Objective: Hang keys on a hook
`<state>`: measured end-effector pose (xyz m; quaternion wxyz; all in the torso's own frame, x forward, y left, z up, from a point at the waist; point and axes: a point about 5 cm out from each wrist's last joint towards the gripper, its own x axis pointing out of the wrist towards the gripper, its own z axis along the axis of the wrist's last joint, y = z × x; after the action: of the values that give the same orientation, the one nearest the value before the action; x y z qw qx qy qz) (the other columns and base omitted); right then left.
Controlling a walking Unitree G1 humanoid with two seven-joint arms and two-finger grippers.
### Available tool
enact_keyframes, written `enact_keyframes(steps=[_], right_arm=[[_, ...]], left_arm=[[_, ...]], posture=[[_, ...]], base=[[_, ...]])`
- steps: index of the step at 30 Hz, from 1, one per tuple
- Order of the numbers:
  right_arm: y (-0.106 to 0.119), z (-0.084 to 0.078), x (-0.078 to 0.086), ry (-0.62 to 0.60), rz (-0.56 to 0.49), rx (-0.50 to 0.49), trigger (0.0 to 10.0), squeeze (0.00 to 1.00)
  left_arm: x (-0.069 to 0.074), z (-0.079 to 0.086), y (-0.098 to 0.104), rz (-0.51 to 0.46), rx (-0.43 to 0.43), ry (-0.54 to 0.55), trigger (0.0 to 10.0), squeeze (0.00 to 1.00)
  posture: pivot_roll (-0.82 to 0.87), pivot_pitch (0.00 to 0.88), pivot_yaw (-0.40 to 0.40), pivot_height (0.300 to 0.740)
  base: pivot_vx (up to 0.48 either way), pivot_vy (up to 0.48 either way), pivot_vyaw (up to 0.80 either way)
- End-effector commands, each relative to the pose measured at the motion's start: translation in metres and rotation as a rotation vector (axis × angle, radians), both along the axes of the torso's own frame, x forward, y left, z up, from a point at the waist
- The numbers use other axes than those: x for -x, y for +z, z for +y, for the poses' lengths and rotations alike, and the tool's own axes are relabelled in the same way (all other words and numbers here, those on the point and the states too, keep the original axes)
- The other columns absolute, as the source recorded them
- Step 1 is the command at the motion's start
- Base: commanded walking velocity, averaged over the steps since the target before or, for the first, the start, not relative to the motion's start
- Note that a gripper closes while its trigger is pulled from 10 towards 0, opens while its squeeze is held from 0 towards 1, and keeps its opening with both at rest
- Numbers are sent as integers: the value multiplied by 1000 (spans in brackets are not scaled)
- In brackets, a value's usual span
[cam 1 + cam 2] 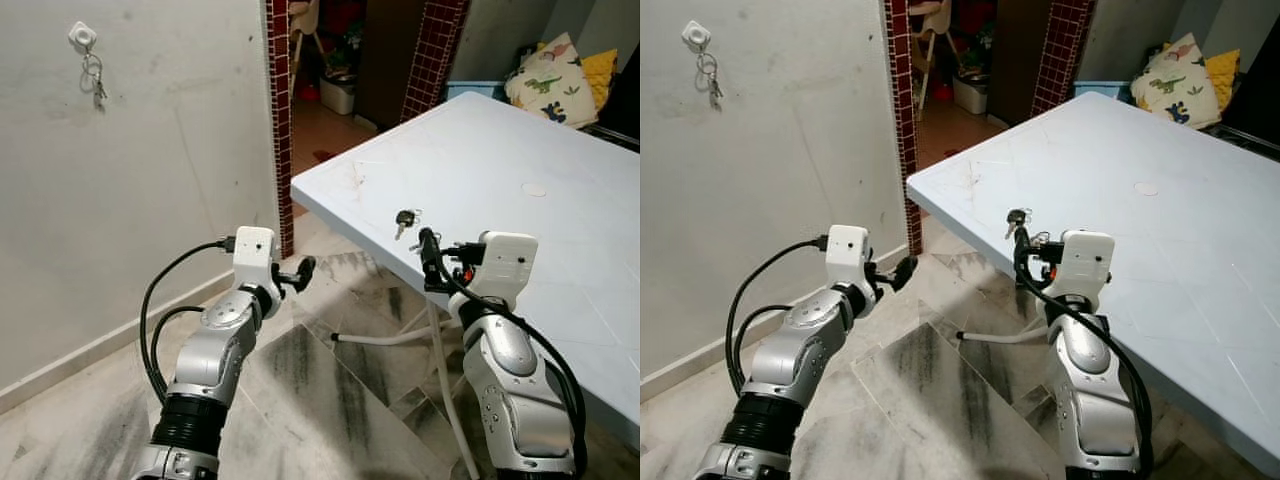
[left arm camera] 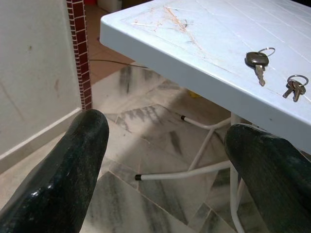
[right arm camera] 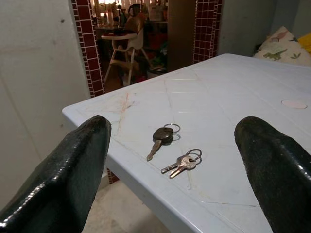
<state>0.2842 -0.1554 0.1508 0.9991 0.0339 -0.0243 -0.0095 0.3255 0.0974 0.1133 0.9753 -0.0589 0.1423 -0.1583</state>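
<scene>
The pale blue plastic tabletop (image 1: 520,150) serves as the landmark. Nearest the camera, at its front edge, the right end effector (image 1: 428,258) is raised with its two black fingers (image 3: 68,170) spread wide and nothing between them; it sits just short of the edge, aimed across the surface. Just beyond it on the tabletop lie a single black-headed key on a thin ring (image 3: 160,138) and, just beside it, a small bunch of two silvery keys on a ring (image 3: 183,162), both flat and close to the front edge. Neither is touched by any finger.

Left of the tabletop's near corner, over the grey marbled floor tiles (image 1: 330,390), the left end effector (image 1: 300,270) is held out with its fingers (image 2: 63,174) also spread wide and empty, looking under and along the tabletop's edge. White tubular table legs (image 2: 194,170) stand below.

Farther left, high on the whitish wall (image 1: 150,150), a small white hook (image 1: 82,36) carries another hanging bunch of keys (image 1: 94,78). Beyond the tabletop's far corner, a red-tiled doorway (image 1: 280,120) opens to a room with a high chair (image 3: 121,41). At the tabletop's far right lies a dinosaur-print cushion (image 1: 550,80).
</scene>
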Motion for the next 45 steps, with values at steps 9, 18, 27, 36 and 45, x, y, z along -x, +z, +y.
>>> enact_keyframes(steps=[9,18,27,36,45], right_arm=[[2,-1,-1,-1,0,7,10000,0],[2,-1,0,-5,-1,6,10000,0],[2,-1,-1,-8,-3,3,10000,0],[2,-2,-1,-10,-3,2,10000,0],[1,-1,0,-9,1,2,10000,0]], left_arm=[[1,-3,3,-13,21,-24,10000,0],[1,-5,4,-16,30,-42,10000,0],[0,-5,4,-16,28,-46,10000,0],[1,-4,3,-11,23,-44,10000,0],[1,-4,3,-9,20,-43,10000,0]], posture=[[35,0,-38,740],[31,0,-34,740],[35,0,-32,740],[36,0,-32,740],[36,0,-32,740]], base=[[107,0,0],[300,0,0],[334,0,0],[335,0,0],[324,0,0]])
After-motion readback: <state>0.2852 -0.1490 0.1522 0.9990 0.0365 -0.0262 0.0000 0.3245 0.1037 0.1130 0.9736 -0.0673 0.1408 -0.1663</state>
